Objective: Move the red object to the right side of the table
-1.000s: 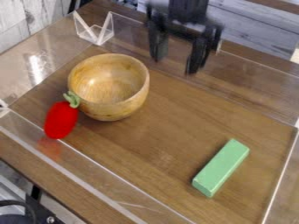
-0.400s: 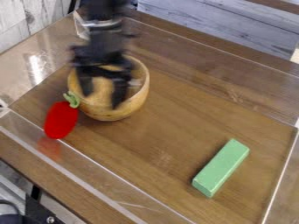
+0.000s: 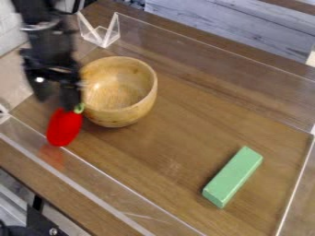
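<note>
The red object (image 3: pixel 63 127), a small rounded toy fruit with a green stem, lies on the wood-grain table (image 3: pixel 172 147) near its left front wall, just left of the wooden bowl. My black gripper (image 3: pixel 57 92) hangs right above it, a little behind, with its two fingers spread apart and nothing between them. The fingertips end just over the fruit's stem; whether they touch it I cannot tell.
A wooden bowl (image 3: pixel 117 89) stands beside the fruit on its right. A long light-green block (image 3: pixel 233 176) lies at the front right. Low clear acrylic walls (image 3: pixel 110 189) border the tabletop, and a clear folded stand (image 3: pixel 101 29) sits at the back.
My gripper swept from the back centre, over the bowl, down to the left until it hangs above the red fruit. Its fingers stayed open. The fruit, bowl and block have not moved.
</note>
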Controlling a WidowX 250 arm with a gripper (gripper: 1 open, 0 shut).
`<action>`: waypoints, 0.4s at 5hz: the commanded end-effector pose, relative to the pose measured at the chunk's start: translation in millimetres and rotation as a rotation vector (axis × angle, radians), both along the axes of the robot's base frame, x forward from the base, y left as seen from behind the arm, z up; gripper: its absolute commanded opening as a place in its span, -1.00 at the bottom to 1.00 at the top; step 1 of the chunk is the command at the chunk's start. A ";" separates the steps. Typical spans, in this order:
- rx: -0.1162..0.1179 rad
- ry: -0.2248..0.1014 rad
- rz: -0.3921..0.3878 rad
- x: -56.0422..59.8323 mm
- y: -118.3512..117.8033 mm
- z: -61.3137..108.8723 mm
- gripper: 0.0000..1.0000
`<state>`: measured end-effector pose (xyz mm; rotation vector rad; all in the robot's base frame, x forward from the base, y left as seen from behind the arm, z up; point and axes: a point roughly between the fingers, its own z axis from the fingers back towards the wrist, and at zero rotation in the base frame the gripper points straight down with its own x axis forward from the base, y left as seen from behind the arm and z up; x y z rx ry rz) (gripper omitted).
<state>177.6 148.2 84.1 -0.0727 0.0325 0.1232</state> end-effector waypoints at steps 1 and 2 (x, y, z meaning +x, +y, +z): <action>-0.018 -0.047 0.020 -0.2 12.9 13.7 1.00; -0.030 -0.043 0.094 -0.1 11.2 -6.3 1.00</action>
